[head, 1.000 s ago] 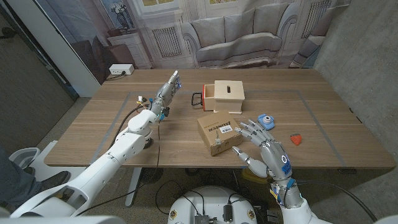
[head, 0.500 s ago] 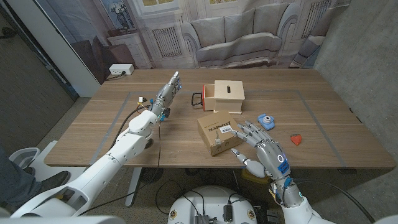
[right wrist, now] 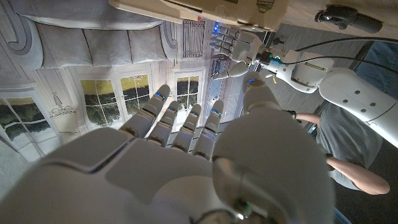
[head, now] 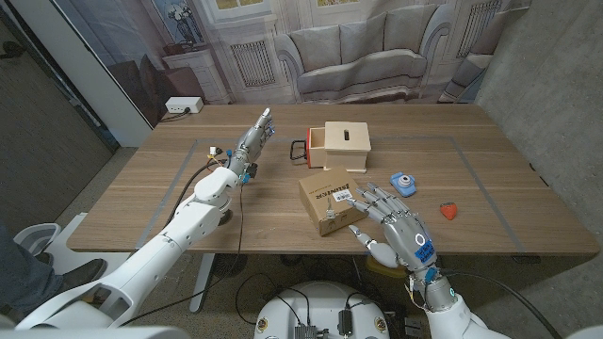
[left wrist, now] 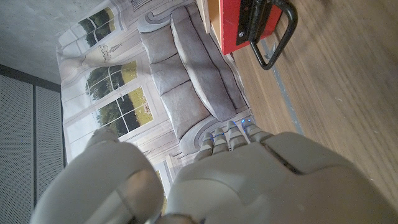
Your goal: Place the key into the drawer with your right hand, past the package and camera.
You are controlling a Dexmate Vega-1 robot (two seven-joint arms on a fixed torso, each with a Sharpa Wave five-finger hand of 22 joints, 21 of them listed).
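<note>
Wooden table (head: 490, 179) first, then the pale wooden drawer box with its red front and black handle (head: 344, 146) at twelve o'clock. A brown cardboard package (head: 328, 201) sits centre, a small blue camera (head: 403, 184) at two. The right hand (head: 396, 234), fingers spread and empty, hovers at five; the left hand (head: 252, 141), fingers extended, holds nothing. The small red key (head: 452, 210) lies at three: I'd swing right, pinching it low.
</note>
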